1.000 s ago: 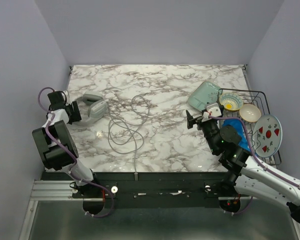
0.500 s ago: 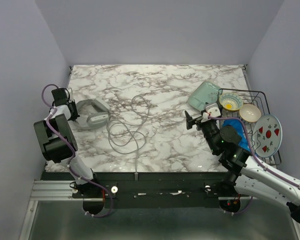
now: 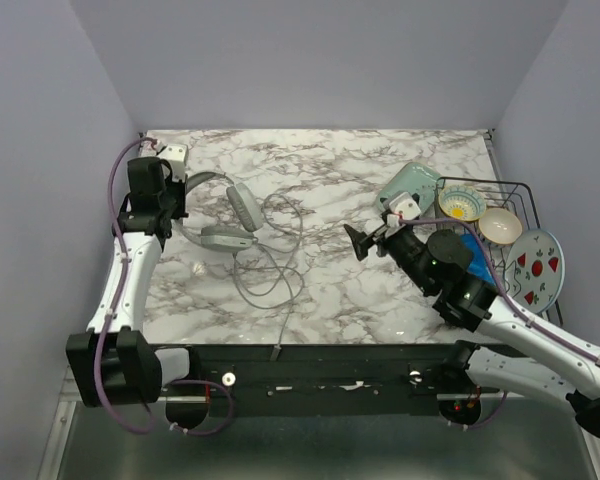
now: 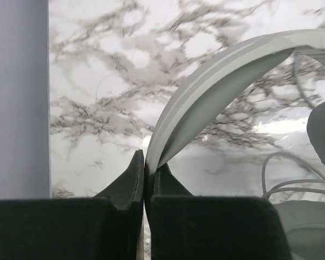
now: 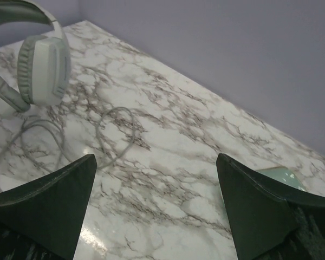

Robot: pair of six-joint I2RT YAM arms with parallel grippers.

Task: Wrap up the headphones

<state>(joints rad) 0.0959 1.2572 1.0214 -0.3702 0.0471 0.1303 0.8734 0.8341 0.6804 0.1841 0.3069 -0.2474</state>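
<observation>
Two oval earcups of the light grey over-ear headphones (image 3: 242,207) hang low over the white-and-grey marbled worktop (image 3: 380,290); I cannot tell whether they touch it. My left claw (image 4: 146,162) is clamped tight on the curved headband, fingers pinching its thin edge, which I judge keeps the band raised and steady so something can be wound round it. The thin grey cable (image 3: 270,275) runs from the earcups and lies in loose overlapping loops just on the near side of the headphones, its tail trailing away toward the worktop's near edge. None of it is wrapped yet, so I'd say the task is at its start.

My right claw (image 3: 358,243) hovers well to the right of the headphones, jaws spread wide and holding nothing, pointed at the cable loops. That looks like the free hand meant to gather the cable.

For room: the lilac wall (image 3: 90,150) stands close on the left of the headphones, so the left arm has little slack that way. Bare marble lies between the headphones and the right claw, open for a reach. Farther right of the headphones, a pale green square plate (image 3: 405,190) and a black wire rack (image 3: 520,200) of dishes crowd the worktop's edge, which I'd avoid swinging into.
</observation>
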